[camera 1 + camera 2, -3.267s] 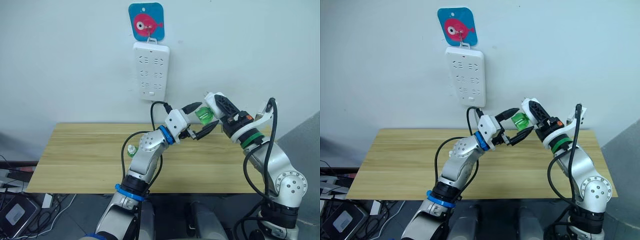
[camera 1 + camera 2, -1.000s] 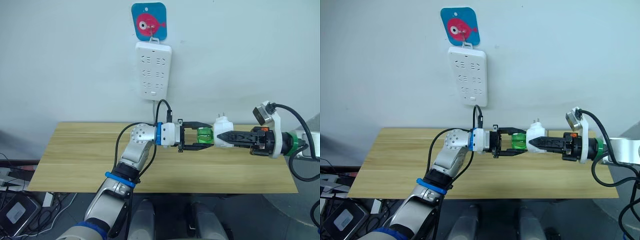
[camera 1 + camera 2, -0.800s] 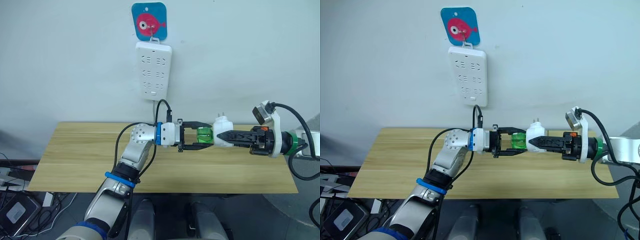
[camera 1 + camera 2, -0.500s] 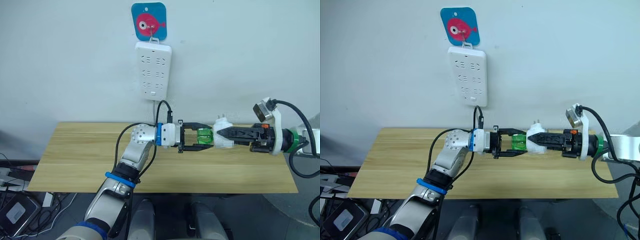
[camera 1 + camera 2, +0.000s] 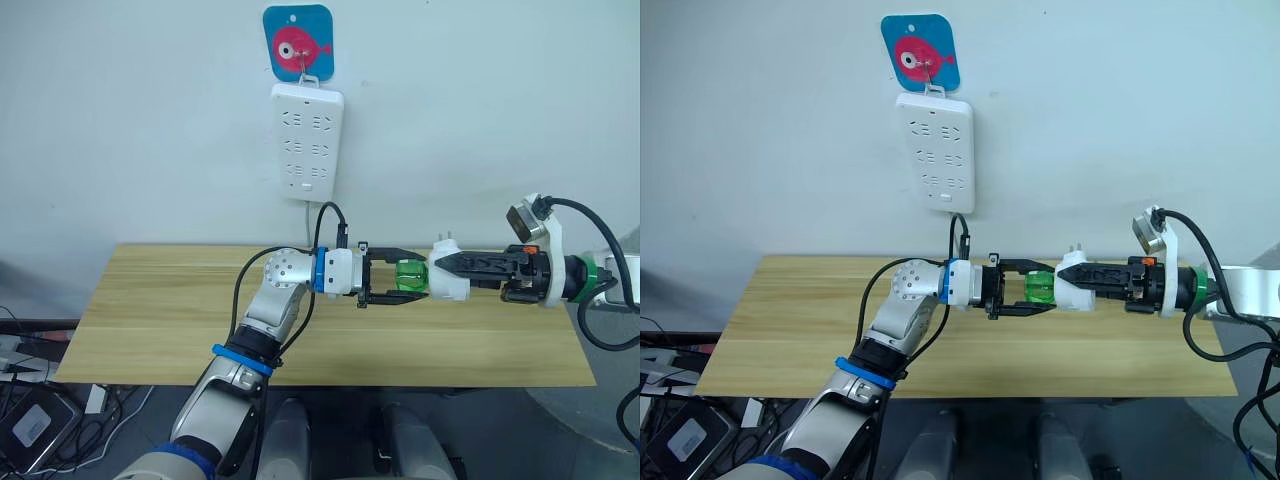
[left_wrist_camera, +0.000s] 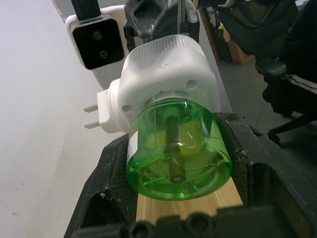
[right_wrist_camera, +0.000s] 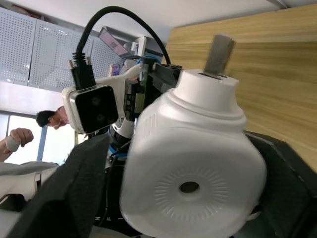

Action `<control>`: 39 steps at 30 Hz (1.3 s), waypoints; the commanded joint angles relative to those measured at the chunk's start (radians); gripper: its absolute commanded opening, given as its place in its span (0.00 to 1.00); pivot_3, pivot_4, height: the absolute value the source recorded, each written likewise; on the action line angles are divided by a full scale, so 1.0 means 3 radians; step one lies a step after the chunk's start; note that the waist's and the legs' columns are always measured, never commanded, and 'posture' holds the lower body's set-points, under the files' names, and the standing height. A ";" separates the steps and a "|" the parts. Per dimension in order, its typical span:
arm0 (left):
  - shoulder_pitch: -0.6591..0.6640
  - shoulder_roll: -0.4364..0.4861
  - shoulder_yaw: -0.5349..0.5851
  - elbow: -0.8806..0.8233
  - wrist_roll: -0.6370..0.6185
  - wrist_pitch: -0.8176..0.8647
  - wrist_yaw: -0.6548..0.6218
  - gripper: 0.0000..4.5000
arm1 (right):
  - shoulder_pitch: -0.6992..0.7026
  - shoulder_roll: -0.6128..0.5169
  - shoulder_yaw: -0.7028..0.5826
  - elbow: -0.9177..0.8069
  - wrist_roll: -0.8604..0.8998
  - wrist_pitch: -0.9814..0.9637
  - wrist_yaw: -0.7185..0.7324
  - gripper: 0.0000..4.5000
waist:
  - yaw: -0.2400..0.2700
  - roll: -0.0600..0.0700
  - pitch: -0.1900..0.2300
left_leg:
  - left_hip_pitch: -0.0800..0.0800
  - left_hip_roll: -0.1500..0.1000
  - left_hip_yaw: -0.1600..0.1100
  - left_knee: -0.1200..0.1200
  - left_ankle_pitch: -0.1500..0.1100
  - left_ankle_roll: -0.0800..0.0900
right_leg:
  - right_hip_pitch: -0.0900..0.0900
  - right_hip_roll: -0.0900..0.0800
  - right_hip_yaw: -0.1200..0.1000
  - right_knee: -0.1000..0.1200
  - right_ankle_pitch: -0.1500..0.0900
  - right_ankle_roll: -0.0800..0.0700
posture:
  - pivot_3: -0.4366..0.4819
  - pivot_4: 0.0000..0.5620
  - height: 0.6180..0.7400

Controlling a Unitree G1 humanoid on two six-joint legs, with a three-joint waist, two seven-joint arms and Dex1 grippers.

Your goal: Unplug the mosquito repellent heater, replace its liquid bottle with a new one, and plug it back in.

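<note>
Fingers (image 5: 385,252) of the left gripper (image 5: 393,278) clamp the green liquid bottle (image 5: 410,277); right gripper (image 5: 447,272) grips the mosquito repellent heater (image 5: 447,285), both midair above the table (image 5: 150,320), bottle neck hidden.

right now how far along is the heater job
Unplugged: the heater is off the power strip, prongs bare, shut in the right gripper above the table. In hand: the left gripper is shut on the green bottle, which meets the heater's base; whether it is going in or coming out can't be told. Left: finishing the swap and plugging back in.
</note>
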 commanded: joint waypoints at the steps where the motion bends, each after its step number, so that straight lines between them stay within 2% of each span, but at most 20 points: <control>1: -0.0021 -0.0032 0.0007 -0.0072 -0.0021 -0.0020 0.0039 0.51 | -0.0015 -0.0014 -0.0082 -0.0114 0.0098 -0.0026 0.0050 0.69 | -0.0001 0.0000 0.0000 | 0.0000 0.0000 0.0000 0.0000 0.0000 0.0000 | 0.0000 0.0000 0.0000 0.0000 0.0000 0.0000 | 0.71 0.39 1.00; 7: 0.0006 -0.0027 0.0013 -0.0160 -0.0073 0.0121 0.0062 0.51 | 0.0020 -0.0046 -0.0080 -0.0177 0.0098 -0.0036 0.0072 0.69 | 0.0000 0.0000 0.0000 | 0.0000 0.0000 0.0000 0.0000 0.0000 0.0000 | 0.0000 0.0000 0.0000 0.0000 0.0000 0.0000 | 0.72 0.37 1.00; 8: -0.0001 -0.0017 0.0026 -0.0232 -0.0150 0.0397 0.0100 0.51 | 0.0019 -0.0074 -0.0071 -0.0205 0.0098 -0.0033 0.0085 0.69 | 0.0000 0.0000 0.0000 | 0.0000 0.0000 0.0000 0.0000 0.0000 0.0000 | 0.0000 0.0000 0.0000 0.0000 0.0000 0.0000 | 0.72 0.37 1.00; 13: -0.0098 0.0206 0.0074 -0.0722 -0.0840 0.2499 0.0168 0.51 | 0.0030 -0.0197 -0.0025 -0.0338 0.0098 -0.0056 0.0152 0.69 | -0.0016 0.0000 0.0000 | -0.0002 0.0000 -0.0003 0.0000 0.0000 0.0000 | -0.0001 0.0000 -0.0003 0.0001 -0.0001 0.0002 | 0.72 0.38 1.00; 14: -0.0274 0.0261 0.0235 -0.0601 -0.1257 0.3408 0.0205 0.51 | 0.0026 -0.0229 -0.0006 -0.0378 0.0098 -0.0048 0.0182 0.69 | -0.0019 -0.0001 0.0001 | -0.0001 0.0000 -0.0004 0.0000 0.0000 0.0000 | -0.0001 0.0000 -0.0003 0.0001 -0.0001 0.0002 | 0.72 0.38 1.00; 16: -0.0542 0.0304 0.0494 -0.0334 -0.1768 0.4564 0.0304 0.51 | 0.0019 -0.0275 0.0028 -0.0425 0.0098 -0.0037 0.0235 0.69 | -0.0029 -0.0004 0.0005 | -0.0002 0.0000 -0.0010 0.0002 0.0000 0.0000 | -0.0001 0.0002 -0.0008 0.0005 -0.0001 0.0002 | 0.72 0.38 1.00; 17: -0.0654 0.0341 0.0528 -0.0159 -0.1885 0.4907 0.0231 0.51 | 0.0022 -0.0298 0.0044 -0.0464 0.0098 -0.0032 0.0269 0.69 | -0.0037 -0.0003 0.0004 | -0.0006 0.0000 -0.0017 0.0006 0.0000 0.0001 | -0.0003 0.0004 -0.0012 0.0005 -0.0001 0.0002 | 0.72 0.38 1.00; 19: -0.0758 0.0396 0.0489 -0.0006 -0.1935 0.5206 0.0132 0.51 | 0.0036 -0.0334 0.0063 -0.0503 0.0098 -0.0049 0.0320 0.69 | -0.0061 -0.0004 0.0005 | -0.0006 0.0000 -0.0017 0.0006 0.0000 0.0001 | -0.0001 0.0004 -0.0013 0.0003 -0.0001 0.0002 | 0.72 0.40 1.00; 21: -0.0772 0.0413 0.0420 0.0030 -0.1906 0.5253 0.0093 0.51 | 0.0050 -0.0361 0.0088 -0.0535 0.0098 -0.0082 0.0344 0.69 | -0.0079 -0.0004 0.0005 | -0.0007 0.0000 -0.0017 0.0004 0.0000 0.0001 | 0.0000 0.0004 -0.0014 -0.0004 -0.0002 0.0002 | 0.72 0.40 1.00; 28: -0.0873 0.0360 0.0512 0.0241 -0.1833 0.5142 0.0092 0.99 | 0.0026 -0.0349 0.0133 -0.0508 0.0098 -0.0173 0.0357 0.69 | -0.0091 -0.0007 0.0010 | -0.0014 0.0000 -0.0016 0.0001 0.0000 0.0001 | -0.0004 0.0002 -0.0015 -0.0003 -0.0007 0.0006 | 0.71 0.42 1.00; 32: -0.0924 0.0434 0.0606 0.0419 -0.1537 0.4479 0.0097 1.00 | -0.0019 -0.0350 0.0098 -0.0415 0.0098 -0.0157 0.0423 0.69 | -0.0090 -0.0010 0.0012 | -0.0013 0.0000 -0.0012 0.0003 0.0000 0.0000 | -0.0004 0.0001 -0.0012 -0.0003 -0.0007 0.0006 | 0.71 0.42 1.00; 35: -0.0864 0.0577 0.0622 0.0059 -0.1348 0.3777 -0.0112 1.00 | -0.0037 -0.0364 0.0062 -0.0289 0.0098 -0.0140 0.0438 0.69 | -0.0101 -0.0015 0.0016 | -0.0012 0.0001 -0.0009 0.0002 0.0000 0.0001 | -0.0005 0.0001 -0.0010 -0.0003 -0.0006 0.0006 | 0.71 0.42 1.00; 39: -0.0511 0.0656 0.0454 -0.0613 -0.0683 0.2020 -0.0262 1.00 | -0.0128 -0.0401 0.0004 0.0003 0.0098 -0.0032 0.0554 0.69 | -0.0075 -0.0015 0.0017 | -0.0014 0.0001 0.0000 -0.0002 0.0000 0.0000 | -0.0005 -0.0004 -0.0009 -0.0010 -0.0007 0.0006 | 0.73 0.42 1.00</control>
